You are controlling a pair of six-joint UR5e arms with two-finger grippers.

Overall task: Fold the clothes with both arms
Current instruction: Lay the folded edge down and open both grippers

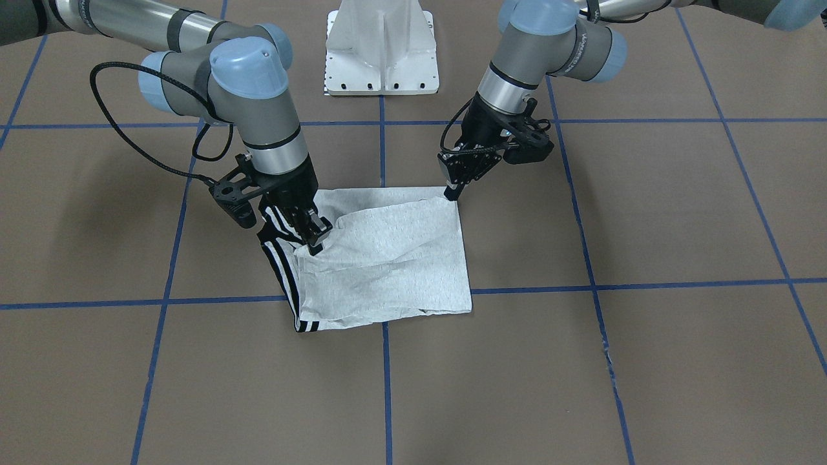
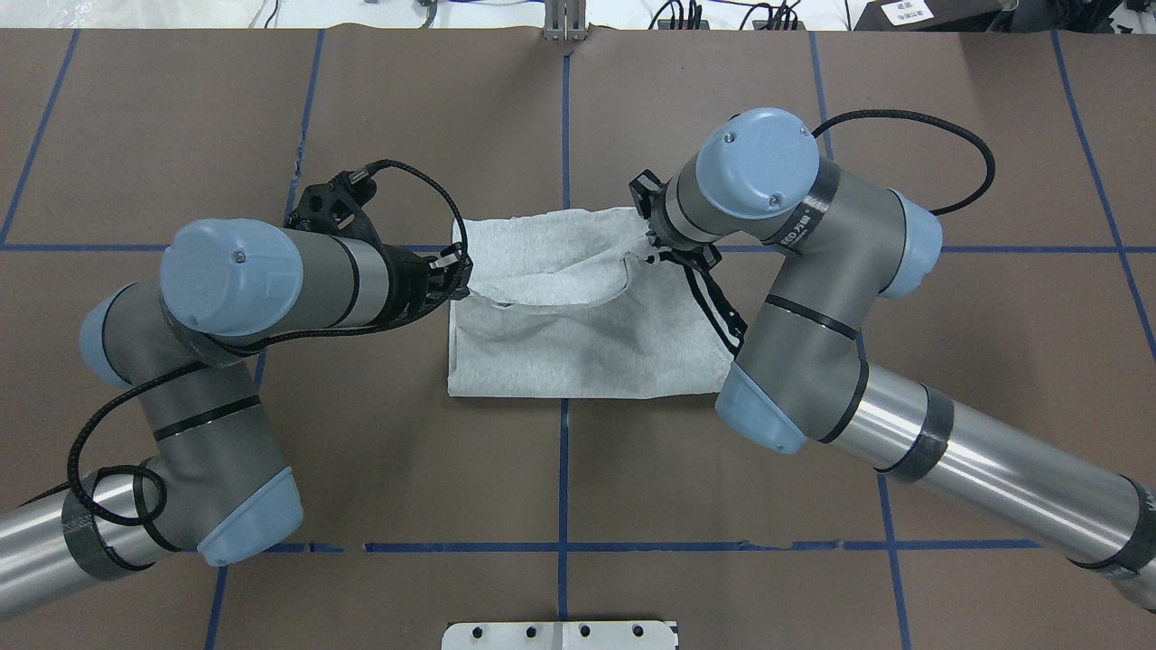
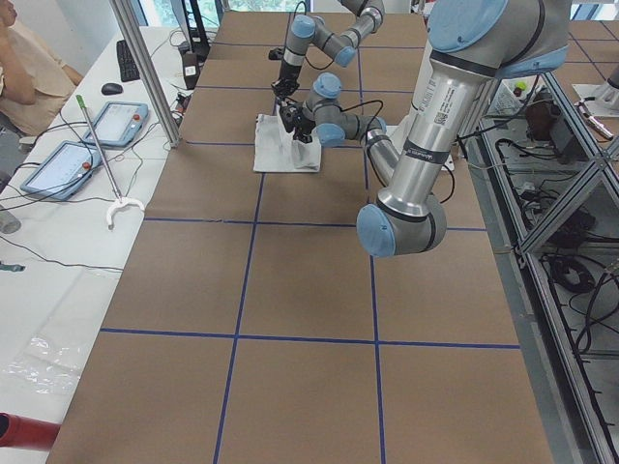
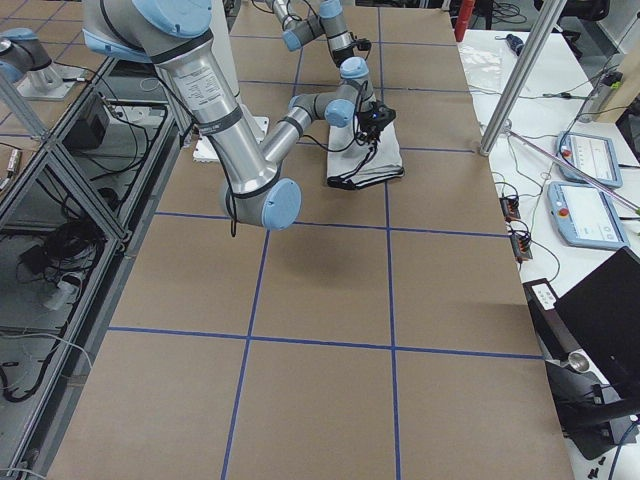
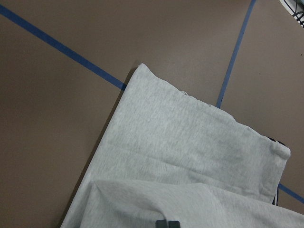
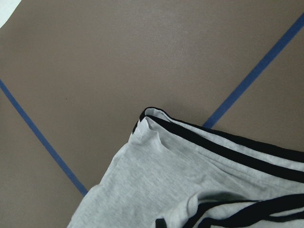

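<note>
T-shirt is pinched tight by left gripper and right gripper.

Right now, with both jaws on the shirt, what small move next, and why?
Probably draw both jaws toward the robot, lowering together. They look shut on the lifted edge of the T-shirt, and the layer beneath lies uncovered on the robot's side.
</note>
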